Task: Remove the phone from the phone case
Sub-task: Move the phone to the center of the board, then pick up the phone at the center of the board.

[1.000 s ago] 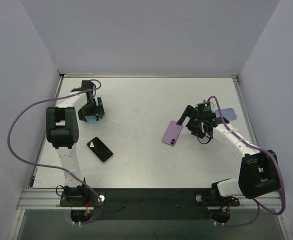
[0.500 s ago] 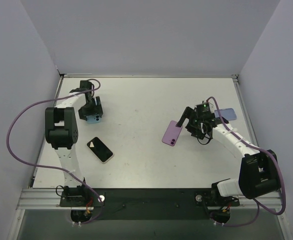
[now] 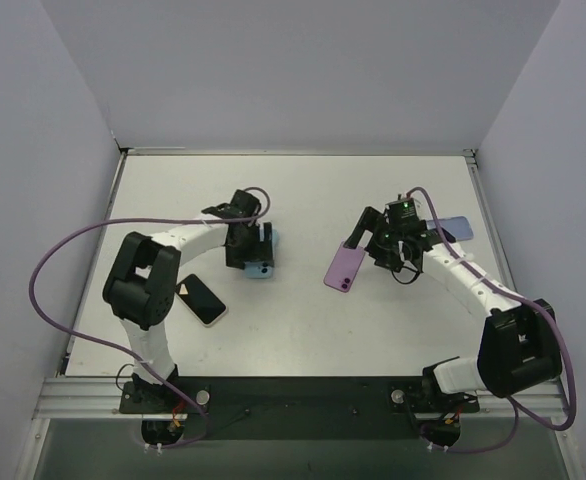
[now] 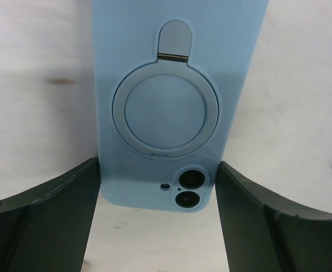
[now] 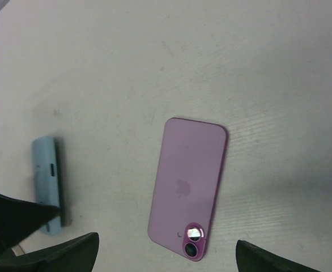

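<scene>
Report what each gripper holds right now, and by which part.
Left gripper holds the light blue phone case by its two long edges, at the camera-cutout end. Right gripper holds nothing; it is open near the purple phone.

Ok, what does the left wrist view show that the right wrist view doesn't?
Only left wrist: the light blue phone case's back face, with its round ring stand and two camera openings, held between the left gripper's fingers. Only right wrist: the purple phone's whole back, lying flat on the white table, framed by the open right gripper. Both: the blue case, edge-on in the right wrist view, and the table.
</scene>
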Tool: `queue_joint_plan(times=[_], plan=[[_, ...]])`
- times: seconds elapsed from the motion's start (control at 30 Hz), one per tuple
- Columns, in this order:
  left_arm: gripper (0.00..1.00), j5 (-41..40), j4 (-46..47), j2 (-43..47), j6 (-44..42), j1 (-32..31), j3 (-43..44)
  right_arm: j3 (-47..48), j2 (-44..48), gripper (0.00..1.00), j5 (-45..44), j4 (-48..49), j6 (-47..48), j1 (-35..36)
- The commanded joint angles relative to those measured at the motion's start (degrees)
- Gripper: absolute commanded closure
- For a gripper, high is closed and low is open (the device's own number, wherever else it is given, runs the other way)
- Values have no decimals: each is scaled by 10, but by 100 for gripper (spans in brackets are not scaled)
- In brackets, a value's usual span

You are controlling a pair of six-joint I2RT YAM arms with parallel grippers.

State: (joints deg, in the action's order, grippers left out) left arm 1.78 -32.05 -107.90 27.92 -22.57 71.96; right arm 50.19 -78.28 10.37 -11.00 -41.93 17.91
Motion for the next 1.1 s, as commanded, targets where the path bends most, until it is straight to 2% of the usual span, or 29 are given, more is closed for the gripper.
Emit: queue_joint_plan(times=[0.0, 0.23, 0.33, 0.47, 0.7, 0.8, 0.93, 1.0, 1.03, 1.07], plan=[[51, 138, 38, 28, 85, -79, -37, 52, -21, 2, 31, -3, 3, 26], [55, 213, 123, 73, 146, -96, -91, 88, -85, 6, 105, 34, -32, 50], [55, 231, 140, 74, 152, -95, -103, 98, -124, 12, 138, 53, -50, 60], [56, 255, 174, 75, 167, -96, -124, 119, -159, 22, 148, 63, -54, 89], [57, 261, 186, 81, 174, -95, -131, 165, -246, 28, 146, 63, -55, 127], [57, 264, 191, 88, 176, -95, -135, 187, -281, 40, 156, 66, -56, 136], [57, 274, 195, 99, 173, -93, -135, 192, -314, 79, 211, 105, -87, 136], [57, 279, 194, 110, 171, -90, -135, 177, -312, 85, 235, 166, -107, 136], [55, 281, 195, 114, 170, -87, -135, 176, -311, 97, 238, 171, -110, 136], [54, 288, 195, 117, 169, -85, -136, 179, -310, 100, 241, 170, -107, 136]])
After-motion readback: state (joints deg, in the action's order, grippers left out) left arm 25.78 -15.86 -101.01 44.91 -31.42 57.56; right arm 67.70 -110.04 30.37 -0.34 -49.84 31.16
